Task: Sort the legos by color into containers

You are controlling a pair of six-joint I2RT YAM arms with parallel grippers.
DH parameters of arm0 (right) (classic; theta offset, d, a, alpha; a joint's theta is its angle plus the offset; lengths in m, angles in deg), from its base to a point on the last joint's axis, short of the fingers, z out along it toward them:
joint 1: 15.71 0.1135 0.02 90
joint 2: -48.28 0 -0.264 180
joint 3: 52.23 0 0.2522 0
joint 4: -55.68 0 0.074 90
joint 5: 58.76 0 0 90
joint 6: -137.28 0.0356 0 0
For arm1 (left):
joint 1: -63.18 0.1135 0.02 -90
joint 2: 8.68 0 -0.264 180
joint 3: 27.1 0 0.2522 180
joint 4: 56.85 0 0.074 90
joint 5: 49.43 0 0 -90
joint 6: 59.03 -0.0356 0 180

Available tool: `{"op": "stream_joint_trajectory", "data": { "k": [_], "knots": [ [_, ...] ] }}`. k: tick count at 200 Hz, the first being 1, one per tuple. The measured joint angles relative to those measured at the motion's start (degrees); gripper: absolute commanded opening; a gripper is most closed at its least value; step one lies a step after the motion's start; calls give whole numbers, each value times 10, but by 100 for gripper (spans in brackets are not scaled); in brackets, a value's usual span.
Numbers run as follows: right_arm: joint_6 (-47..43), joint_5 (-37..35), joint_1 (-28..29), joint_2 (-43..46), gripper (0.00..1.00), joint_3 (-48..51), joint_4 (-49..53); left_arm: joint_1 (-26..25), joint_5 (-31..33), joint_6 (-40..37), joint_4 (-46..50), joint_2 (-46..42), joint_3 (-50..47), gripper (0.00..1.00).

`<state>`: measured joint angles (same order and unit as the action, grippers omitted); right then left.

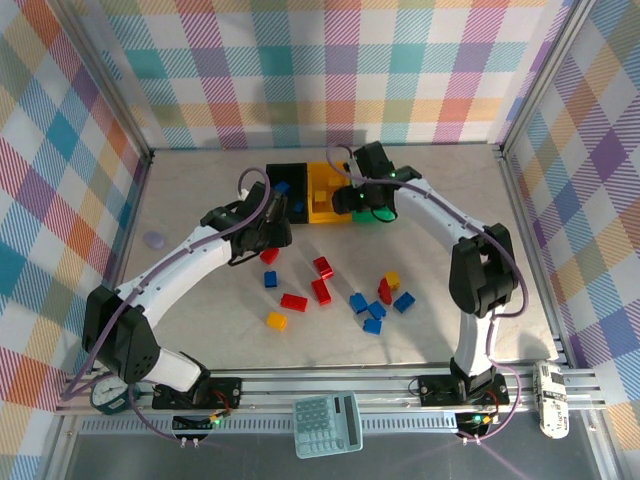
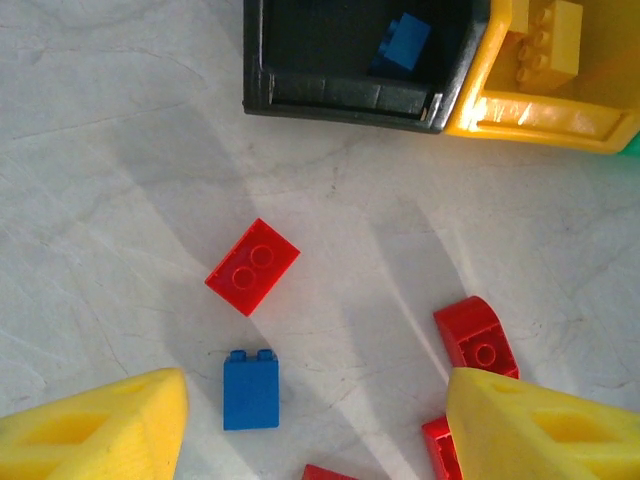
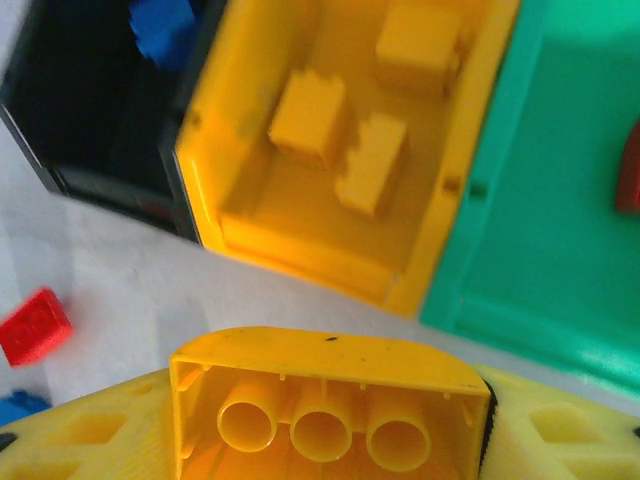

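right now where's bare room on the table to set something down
Bare grey tabletop right of the right arm, and the far left corner beside the black plastic bin. Crowded: scattered red, blue, yellow plastic bricks mid-table.

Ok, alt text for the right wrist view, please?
The right gripper is shut on a yellow lego, underside showing, with the yellow bin ahead holding three yellow legos. A black bin with a blue lego sits to its left, a green bin to its right.
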<state>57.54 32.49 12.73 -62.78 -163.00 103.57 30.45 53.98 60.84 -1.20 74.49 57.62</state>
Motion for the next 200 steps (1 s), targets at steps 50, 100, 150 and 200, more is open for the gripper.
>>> {"op": "stream_joint_trajectory", "data": {
  "k": [50,100,150,200],
  "knots": [
    [14,8,0,-124,56,-163,0,-9,8,10,2,-16,0,69],
    [26,3,0,-258,70,-336,18,-22,10,22,14,-37,0,70],
    [23,0,0,-318,86,-445,47,-33,14,32,29,-54,-18,71],
    [9,-4,0,-249,88,-325,39,-38,17,39,37,-61,-31,72]
  ]
}}
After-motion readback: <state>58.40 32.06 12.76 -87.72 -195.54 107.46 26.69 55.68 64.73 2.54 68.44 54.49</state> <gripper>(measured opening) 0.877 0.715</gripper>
